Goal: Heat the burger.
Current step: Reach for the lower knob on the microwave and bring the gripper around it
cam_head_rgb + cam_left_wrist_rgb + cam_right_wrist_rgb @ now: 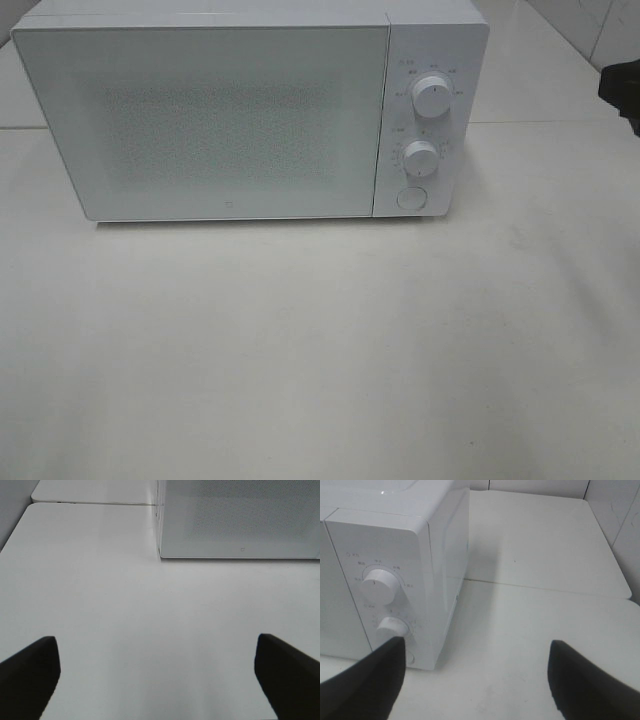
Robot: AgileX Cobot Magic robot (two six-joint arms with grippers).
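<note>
The burger shows in none of the three views. Whether it sits behind the shut, frosted door (200, 120) cannot be told, since the speckled panel lets nothing through.

That door belongs to a white microwave (250, 20) standing at the far side of the pale desk (320, 350), its front facing the high camera. To the right of the door runs the control strip: an upper knob (432, 98), a lower knob (421, 157) below it, and a round button (411, 198) at the bottom.

The left claw (156, 645) hangs over bare desk in front of the microwave's left front corner (160, 552). Its two dark fingers (30, 675) are spread wide and released, with nothing between them.

The right claw (476, 645) is also released, its fingers (585, 680) wide apart and empty. It hovers off the microwave's right front corner, near the control strip, and its camera looks along the appliance's side wall (452, 545). One finger crosses in front of the panel just below the lower knob.

In the high view a dark shape (622, 90) is cut off by the right edge, too little of it to name. Behind it lies a tiled wall (600, 30).
</note>
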